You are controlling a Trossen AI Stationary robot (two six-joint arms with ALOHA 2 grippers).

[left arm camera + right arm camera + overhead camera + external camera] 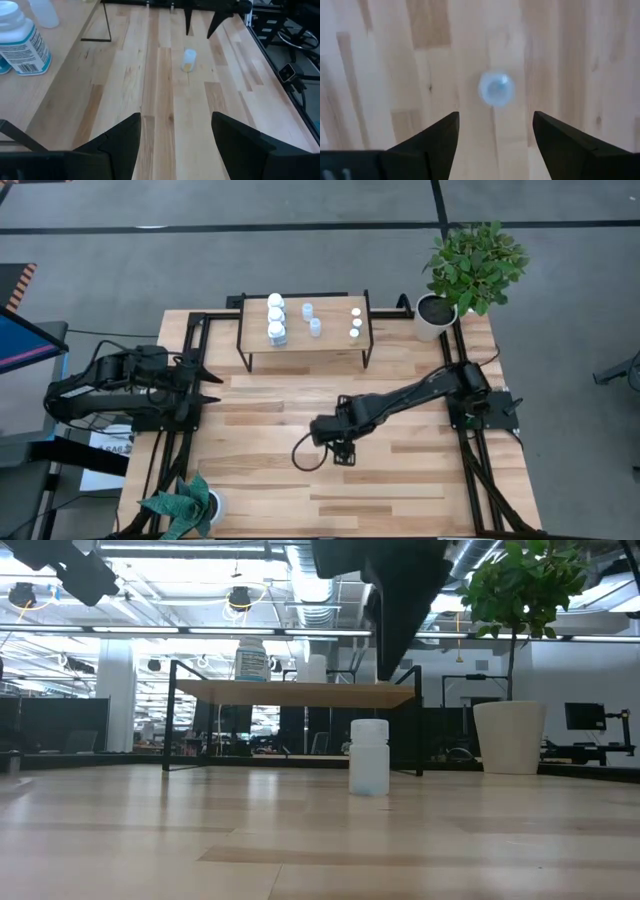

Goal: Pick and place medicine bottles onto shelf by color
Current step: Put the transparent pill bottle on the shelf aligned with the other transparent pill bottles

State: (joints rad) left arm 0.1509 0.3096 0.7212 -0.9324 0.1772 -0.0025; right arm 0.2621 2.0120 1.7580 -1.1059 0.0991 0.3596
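Low view: bottle upright | high view: right tool hides it

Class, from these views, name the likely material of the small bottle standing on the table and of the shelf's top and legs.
Small bottle: probably translucent plastic, matte; light shows through its pale body. Shelf: light wood top with visible grain in the high view; thin black legs, likely painted metal.

Right gripper looks straight down at the wooden tabletop. Both dark fingers are spread wide apart. One small pale-blue bottle stands upright on the planks, seen cap-on (round, blurry outline), centred in the gap between the fingers, touching neither.
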